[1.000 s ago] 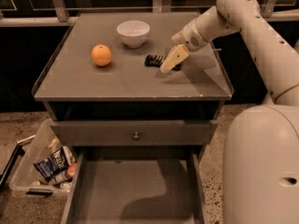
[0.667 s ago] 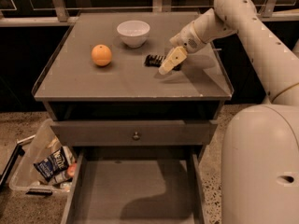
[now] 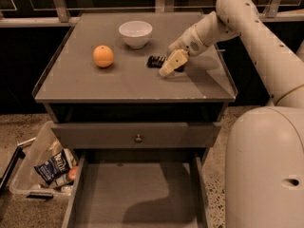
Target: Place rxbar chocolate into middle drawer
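Note:
The rxbar chocolate, a small black bar, lies on the grey cabinet top, right of centre and just in front of the white bowl. My gripper points down and left at the bar's right end, touching or almost touching it and hiding the bar's middle. The middle drawer is pulled out at the bottom of the view, with a bare grey floor, low side walls and nothing in it.
An orange sits on the left of the top and a white bowl at the back. A shut drawer front with a round knob is above the open drawer. A clear bin holding a blue-and-white snack bag stands on the floor at left.
My gripper has shifted very slightly down and left. The bar, orange and bowl have not moved.

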`<control>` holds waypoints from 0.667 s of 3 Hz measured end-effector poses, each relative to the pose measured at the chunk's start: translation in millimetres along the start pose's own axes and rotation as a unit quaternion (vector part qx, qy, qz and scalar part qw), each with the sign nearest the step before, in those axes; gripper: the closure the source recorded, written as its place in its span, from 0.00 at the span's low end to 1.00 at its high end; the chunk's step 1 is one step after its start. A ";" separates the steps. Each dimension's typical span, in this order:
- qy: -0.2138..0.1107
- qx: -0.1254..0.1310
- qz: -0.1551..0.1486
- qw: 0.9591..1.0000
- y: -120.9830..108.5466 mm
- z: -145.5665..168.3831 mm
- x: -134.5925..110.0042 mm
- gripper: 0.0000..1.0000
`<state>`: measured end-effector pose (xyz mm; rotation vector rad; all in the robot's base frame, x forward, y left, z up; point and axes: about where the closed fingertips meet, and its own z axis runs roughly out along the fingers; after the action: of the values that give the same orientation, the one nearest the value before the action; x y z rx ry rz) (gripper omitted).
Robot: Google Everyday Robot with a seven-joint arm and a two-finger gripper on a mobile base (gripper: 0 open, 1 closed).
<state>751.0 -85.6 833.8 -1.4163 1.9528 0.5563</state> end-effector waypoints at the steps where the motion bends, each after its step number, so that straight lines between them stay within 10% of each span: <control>1: 0.000 0.000 0.000 1.000 0.0 0.0 0.0 0.43; 2: 0.000 0.000 0.000 1.000 0.0 0.1 0.0 0.66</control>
<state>751.0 -85.5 833.7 -1.4164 1.9528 0.5564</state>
